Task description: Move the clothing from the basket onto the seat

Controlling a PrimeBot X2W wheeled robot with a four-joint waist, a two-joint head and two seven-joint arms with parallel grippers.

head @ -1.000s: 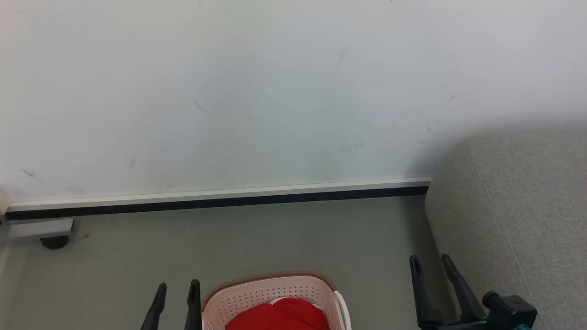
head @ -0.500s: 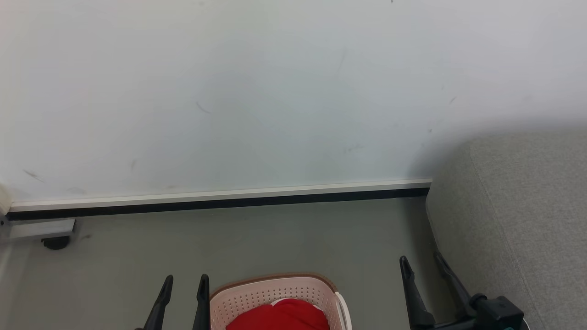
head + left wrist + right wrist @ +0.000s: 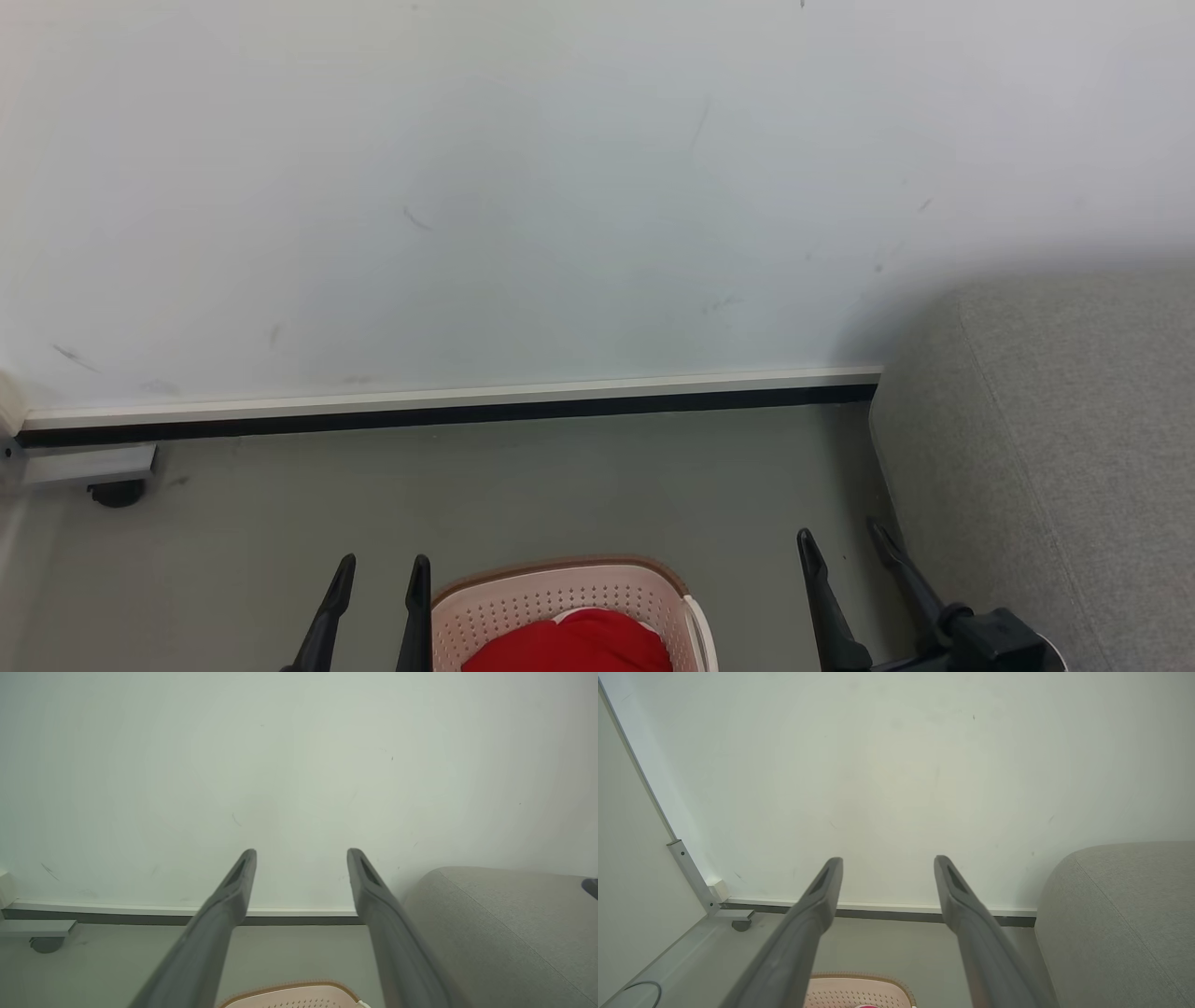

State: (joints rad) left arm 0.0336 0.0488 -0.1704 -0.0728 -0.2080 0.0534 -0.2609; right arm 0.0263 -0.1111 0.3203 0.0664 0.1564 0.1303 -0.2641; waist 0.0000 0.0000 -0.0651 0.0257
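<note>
The cream-pink perforated basket (image 3: 560, 602) stands on the floor at the bottom middle of the head view, with red clothing (image 3: 569, 646) heaped inside it. Its brown rim also shows in the left wrist view as basket (image 3: 294, 996) and in the right wrist view as basket (image 3: 859, 989). The grey seat (image 3: 1055, 448) fills the right side. My left gripper (image 3: 381, 566) hangs open just left of the basket. My right gripper (image 3: 840, 538) is open between the basket and the seat. Both are empty; in the wrist views left gripper (image 3: 301, 851) and right gripper (image 3: 888, 859) point at the wall.
A white wall (image 3: 523, 187) with a dark baseboard (image 3: 448, 411) closes the far side. A metal frame foot with a caster (image 3: 112, 490) sits at the far left. A white panel (image 3: 626, 868) stands at the left in the right wrist view.
The left gripper has risen slightly and shifted right toward the basket. The right gripper has moved left in the head view. The basket and clothing stay put.
</note>
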